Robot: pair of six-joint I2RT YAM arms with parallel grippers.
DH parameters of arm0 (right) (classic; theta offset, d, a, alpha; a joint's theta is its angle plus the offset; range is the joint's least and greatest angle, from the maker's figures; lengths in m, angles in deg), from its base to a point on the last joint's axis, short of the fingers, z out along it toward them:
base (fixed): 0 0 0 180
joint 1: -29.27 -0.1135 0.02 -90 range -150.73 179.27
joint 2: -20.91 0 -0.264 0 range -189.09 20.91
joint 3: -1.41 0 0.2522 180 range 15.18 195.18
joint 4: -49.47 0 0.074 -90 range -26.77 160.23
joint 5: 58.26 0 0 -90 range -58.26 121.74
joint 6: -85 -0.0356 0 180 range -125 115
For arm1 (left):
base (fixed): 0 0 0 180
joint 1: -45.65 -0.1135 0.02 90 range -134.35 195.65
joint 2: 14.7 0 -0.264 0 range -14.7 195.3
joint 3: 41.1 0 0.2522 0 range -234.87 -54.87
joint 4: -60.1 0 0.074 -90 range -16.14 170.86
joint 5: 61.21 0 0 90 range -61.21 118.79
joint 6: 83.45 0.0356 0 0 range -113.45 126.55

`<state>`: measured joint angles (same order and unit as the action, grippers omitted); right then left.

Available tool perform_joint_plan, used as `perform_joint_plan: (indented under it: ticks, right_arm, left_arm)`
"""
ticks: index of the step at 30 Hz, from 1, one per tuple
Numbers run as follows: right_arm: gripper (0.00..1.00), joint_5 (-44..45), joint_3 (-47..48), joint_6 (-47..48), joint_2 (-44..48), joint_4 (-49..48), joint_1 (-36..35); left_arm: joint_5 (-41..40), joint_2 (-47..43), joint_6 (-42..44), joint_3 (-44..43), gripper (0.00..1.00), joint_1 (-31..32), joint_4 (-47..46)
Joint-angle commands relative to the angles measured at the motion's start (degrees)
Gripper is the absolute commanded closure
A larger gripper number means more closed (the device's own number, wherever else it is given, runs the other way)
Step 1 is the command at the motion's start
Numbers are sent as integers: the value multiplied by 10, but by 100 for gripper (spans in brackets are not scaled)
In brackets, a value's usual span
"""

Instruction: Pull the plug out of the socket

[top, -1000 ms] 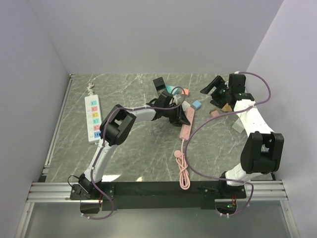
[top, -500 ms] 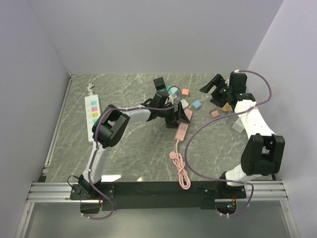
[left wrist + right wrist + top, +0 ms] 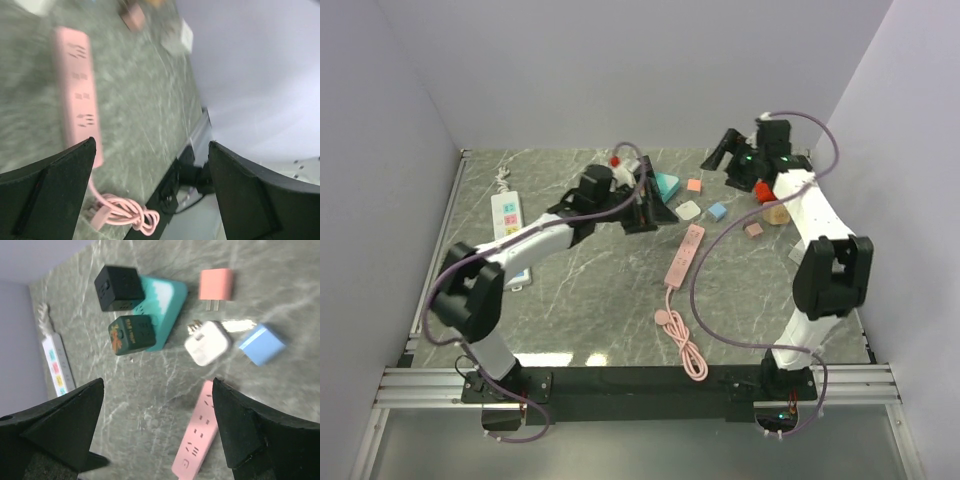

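Note:
The socket is a pink power strip (image 3: 684,254) lying flat mid-table, its cord coiled (image 3: 686,347) toward the near edge. All its outlets that show in the right wrist view (image 3: 197,440) are empty. A white plug (image 3: 688,210) lies loose just past its far end, prongs showing (image 3: 207,342). My left gripper (image 3: 653,205) hovers left of the strip, open and empty; its wrist view has the strip (image 3: 77,95) to the left of the open gripper (image 3: 150,190). My right gripper (image 3: 725,160) hangs open above the far right, looking down over the strip between its fingers (image 3: 157,425).
Loose pieces lie beyond the strip: a blue plug (image 3: 261,344), a pink plug (image 3: 216,285), a teal wedge (image 3: 162,305), a black cube (image 3: 119,287) and a dark green cube (image 3: 132,334). A white power strip (image 3: 507,235) lies by the left wall. Small blocks (image 3: 753,229) sit right.
My left gripper opened and drew back up and to the left, away from the pink strip's far end. The strip shifted slightly. My right gripper moved left and farther back.

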<state>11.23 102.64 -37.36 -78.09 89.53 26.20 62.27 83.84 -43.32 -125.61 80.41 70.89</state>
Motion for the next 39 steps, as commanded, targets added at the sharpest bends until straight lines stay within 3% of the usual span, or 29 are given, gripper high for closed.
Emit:
perform_joint_plan:
  ticks: [1, 5, 11, 22, 31, 34, 36, 37, 38, 39]
  right_arm:
    - [5, 13, 77, 57, -43, 59, -48]
    - [5, 64, 192, 125, -126, 118, -111]
    - [2, 188, 281, 164, -203, 143, -197]
    - [0, 405, 374, 193, -335, 135, -272]
    - [0, 377, 428, 228, -395, 126, -282]
    - [7, 375, 434, 224, -408, 132, -283]
    - [17, 363, 435, 225, -411, 132, -283]
    - [23, 359, 434, 225, -411, 132, -281]
    - [38, 350, 433, 228, -413, 131, -283]
    - [46, 334, 434, 229, -413, 131, -282]
  left_arm:
    - [-68, -59, -3, 45, 1, -47, 0]
    - [-113, -125, -10, 91, 1, -115, 23]
    - [-119, -174, -8, 148, 1, -181, 28]
    - [-119, -209, -8, 208, 1, -205, 42]
    - [-114, -226, 8, 221, 1, -226, 59]
    - [-111, -224, 10, 226, 1, -231, 60]
    - [-111, -224, 12, 229, 1, -232, 58]
    - [-109, -223, 13, 231, 1, -233, 57]
    - [-108, -222, 13, 235, 1, -233, 56]
    - [-107, -220, 13, 236, 1, -235, 53]
